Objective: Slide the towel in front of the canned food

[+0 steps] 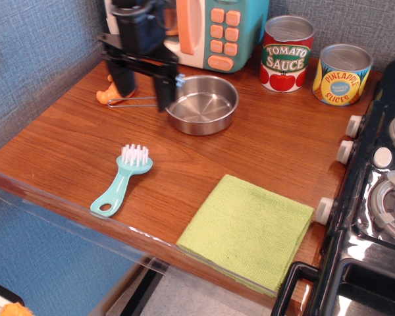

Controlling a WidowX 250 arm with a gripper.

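Observation:
The light-green folded towel (pixel 247 229) lies flat at the front right of the wooden counter, next to the toy stove. The canned food stands at the back right: a red-white-green Tomato Sauce tin (pixel 286 54) and a shorter yellow-blue Pineapple Slices tin (pixel 342 74). My black gripper (pixel 143 87) hangs open and empty above the steel pan's handle, at the back left, far from the towel.
A steel pan (pixel 202 104) sits mid-back with its handle pointing left. An orange croissant (pixel 105 94) is partly hidden behind the gripper. A teal brush (pixel 121 181) lies front left. A toy microwave (pixel 210 29) stands at the back. A black stove (pixel 375 197) borders the right edge.

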